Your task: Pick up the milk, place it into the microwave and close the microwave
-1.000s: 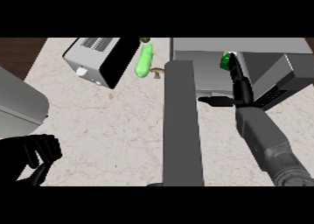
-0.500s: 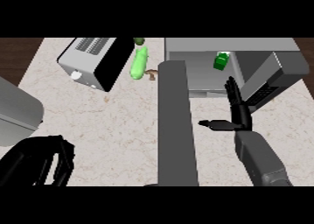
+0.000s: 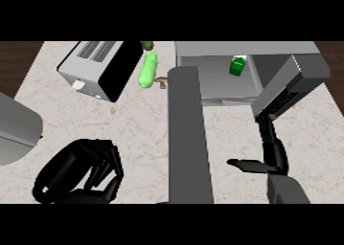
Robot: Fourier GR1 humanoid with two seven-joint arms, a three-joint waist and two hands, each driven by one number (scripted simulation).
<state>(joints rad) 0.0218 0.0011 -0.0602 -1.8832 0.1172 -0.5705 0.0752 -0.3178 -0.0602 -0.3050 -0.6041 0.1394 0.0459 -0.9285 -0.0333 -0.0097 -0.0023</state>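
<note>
1. The milk (image 3: 237,65), a small green carton, is being seen standing upright inside the microwave (image 3: 210,85), toward the back right of the open cavity. It is not being touched by either hand.
2. The microwave door (image 3: 293,86) is being seen swung wide open, sticking straight out toward the viewer from the cavity's left side.
3. The right hand (image 3: 275,158) is being held up toward the microwave control panel's lower end, with its fingers (image 3: 266,133) straight and close together and the thumb spread out to the left. Nothing is being gripped. The fingertips are being seen at the control panel's bottom corner, but whether they touch it cannot be told.
4. The left hand (image 3: 79,172) is being seen low at the view's left, over the tabletop (image 3: 132,124), with its fingers relaxed and slightly bent and nothing held in them.
5. A toaster (image 3: 97,69), silver with a black side, is being seen skewed at the tabletop's upper left.
6. A pale green cucumber (image 3: 147,72) is being seen lying between the toaster and the microwave. A small brown item (image 3: 162,83) is being noted just beside its lower end, and its identity cannot be told.
7. The door, a long grey slab (image 3: 189,143), is being seen running from the microwave's front left corner down to the view's lower edge, between the two hands.
8. A grey rounded object (image 3: 12,127) is being partly seen at the left edge.
</note>
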